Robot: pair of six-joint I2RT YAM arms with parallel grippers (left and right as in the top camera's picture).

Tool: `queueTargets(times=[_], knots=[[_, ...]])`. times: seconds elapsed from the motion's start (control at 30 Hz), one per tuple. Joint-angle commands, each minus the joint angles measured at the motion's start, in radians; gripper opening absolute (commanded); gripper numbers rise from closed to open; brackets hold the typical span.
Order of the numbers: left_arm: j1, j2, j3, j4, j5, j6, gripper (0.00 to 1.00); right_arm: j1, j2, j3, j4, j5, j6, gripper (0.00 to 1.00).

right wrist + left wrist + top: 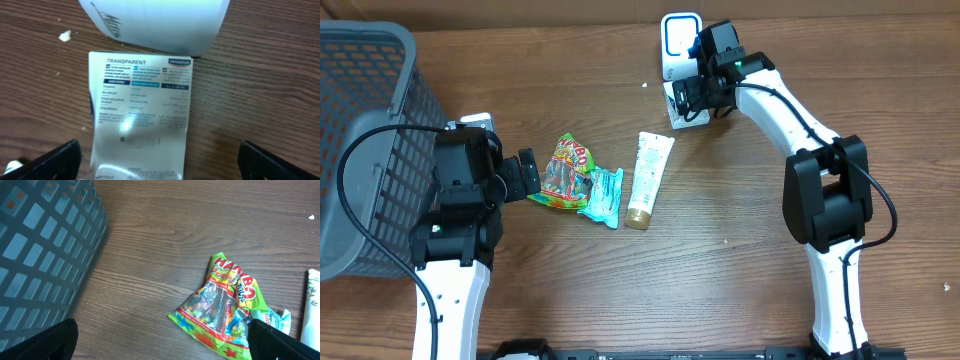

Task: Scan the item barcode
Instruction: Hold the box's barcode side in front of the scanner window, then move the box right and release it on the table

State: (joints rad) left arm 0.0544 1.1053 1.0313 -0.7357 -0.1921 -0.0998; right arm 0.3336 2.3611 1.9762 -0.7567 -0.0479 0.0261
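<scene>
One box, one scanner (one basket)

Plaster box print (blurry, glare-washed)

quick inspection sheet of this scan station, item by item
surface: wooden table, one white crumb
job's things: white scanner at the far edge; plaster pack lying flat just before it, printed side up
clutter: Haribo bag, teal packet and tube mid-table; grey basket at the left
pincers: left pincer open beside the Haribo bag, empty; right pincer open above the plaster pack, empty
cables: left cable and right cable, black, looped by the arms
surroundings: nothing seen
</scene>
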Motion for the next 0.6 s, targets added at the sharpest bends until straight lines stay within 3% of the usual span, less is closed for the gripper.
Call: queueTargets(times=[0.0,0.3,0.57], knots=[[0.004,-0.006,0.003,0.002,-0.009,0.014,1.0,0.0,0.038,0.007,0.02,-0.03,-0.009,1.0],[0.004,-0.006,0.003,0.002,-0.009,0.014,1.0,0.018,0.087,0.007,0.034,-0.066,-0.008,0.98],[0.004,-0.006,0.003,0.002,-0.009,0.014,0.99,0.019,0.097,0.008,0.015,-0.065,0.0,0.6]])
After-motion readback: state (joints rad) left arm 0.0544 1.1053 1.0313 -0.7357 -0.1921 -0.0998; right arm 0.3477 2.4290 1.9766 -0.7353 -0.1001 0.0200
